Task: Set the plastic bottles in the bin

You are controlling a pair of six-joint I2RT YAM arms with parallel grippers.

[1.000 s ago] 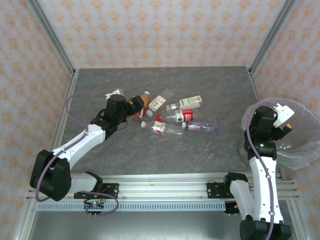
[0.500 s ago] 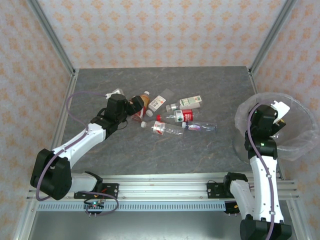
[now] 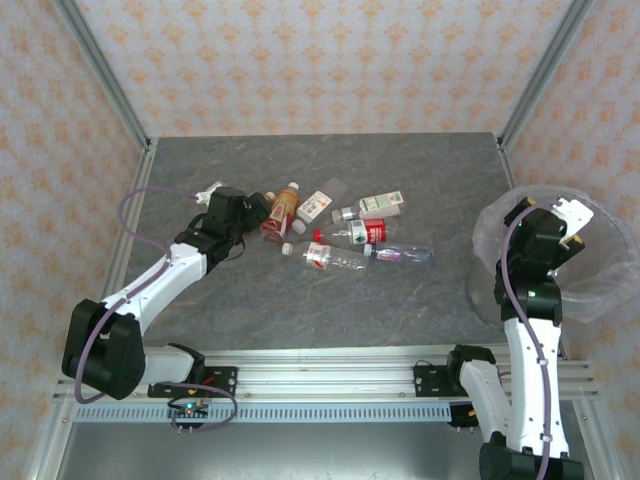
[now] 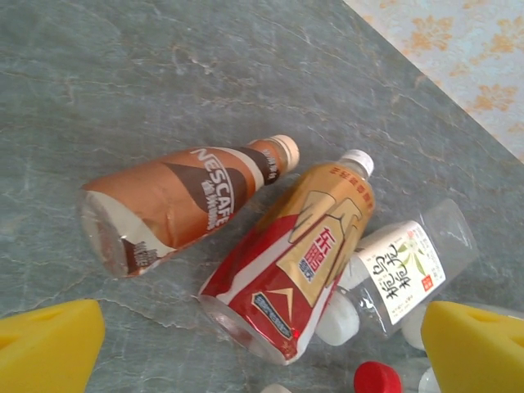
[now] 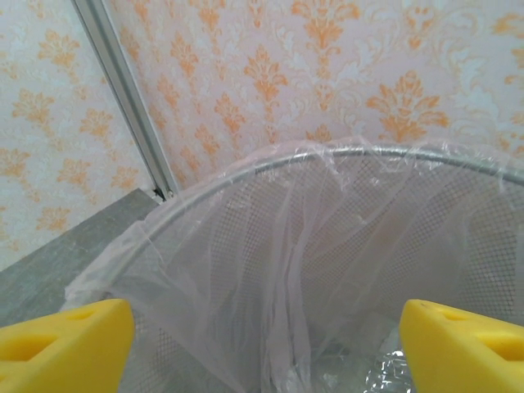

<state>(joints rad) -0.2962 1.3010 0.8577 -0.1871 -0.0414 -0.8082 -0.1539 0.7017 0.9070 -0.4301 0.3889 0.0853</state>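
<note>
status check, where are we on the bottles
Left gripper open, at the Nescafe bottle and red-gold bottle. Right gripper open above the bin, empty. Plastic bottles clustered on the table, none held. Nothing in the way.

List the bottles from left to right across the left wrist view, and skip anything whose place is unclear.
brown Nescafe bottle → red-and-gold bottle → clear bottle with the white label. All three lie on their sides on the grey table.
</note>
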